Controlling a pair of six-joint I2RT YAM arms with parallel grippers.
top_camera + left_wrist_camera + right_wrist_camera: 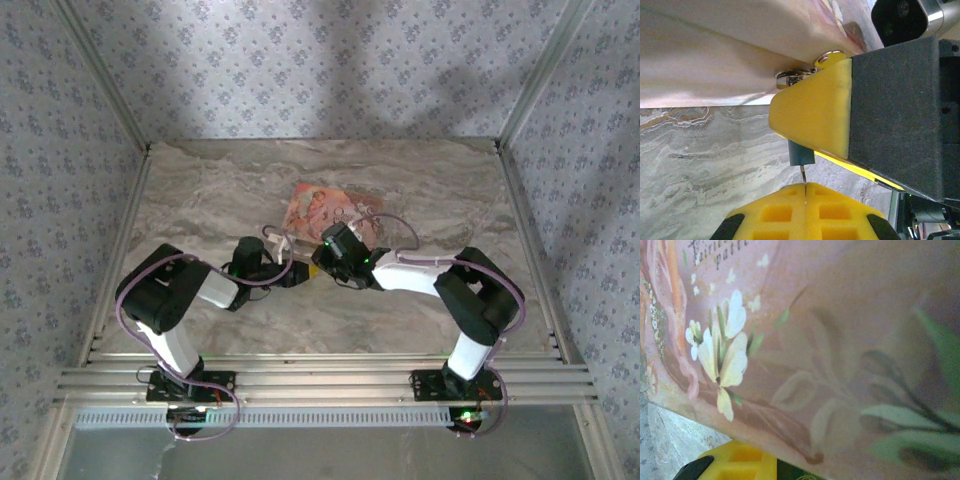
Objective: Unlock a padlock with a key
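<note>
Left wrist — padlock (801,152) on jaws' key (803,176)

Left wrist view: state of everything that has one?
small dark-blue padlock: between both grippers; locked or not, unclear
left gripper: jaws shut on thin silvery strip leaving the padlock
right gripper: yellow jaw covers padlock's other end; grip unclear
</note>
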